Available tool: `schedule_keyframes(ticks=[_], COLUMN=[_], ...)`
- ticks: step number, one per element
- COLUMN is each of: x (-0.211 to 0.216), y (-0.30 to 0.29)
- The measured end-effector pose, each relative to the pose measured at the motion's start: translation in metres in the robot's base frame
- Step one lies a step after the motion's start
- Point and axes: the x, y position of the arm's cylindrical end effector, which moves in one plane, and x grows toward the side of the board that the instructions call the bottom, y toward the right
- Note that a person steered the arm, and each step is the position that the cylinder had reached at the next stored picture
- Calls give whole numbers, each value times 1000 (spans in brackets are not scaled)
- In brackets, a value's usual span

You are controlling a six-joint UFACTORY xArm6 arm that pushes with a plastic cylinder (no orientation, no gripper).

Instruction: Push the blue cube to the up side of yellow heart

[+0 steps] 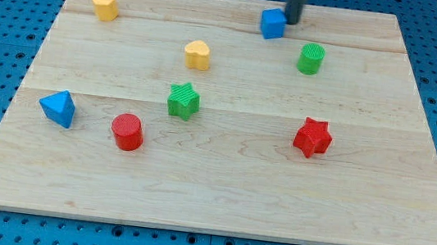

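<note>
The blue cube sits near the top edge of the wooden board, a little right of the middle. My tip is at the cube's right side, touching it or just beside it; I cannot tell which. The arm ends in a bare rod, so there is no hand to open or clench and nothing is grasped.

The yellow heart lies below and to the left of the cube, well apart from it. The green cylinder stands just below and right of the cube. Near the top left corner is a yellow block whose shape I cannot make out.

Lower down, the green star lies below the heart, the red cylinder below and left of that star, the blue triangle at the left edge, and the red star to the right.
</note>
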Motion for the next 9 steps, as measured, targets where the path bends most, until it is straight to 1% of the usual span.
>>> schedule_keyframes(ticks=[1, 2, 3, 4, 5, 6, 7, 8, 9], x=[5, 30, 66, 79, 66, 99, 118, 123, 173], y=[-43, -10, -13, -54, -102, -80, -53, -52, -51])
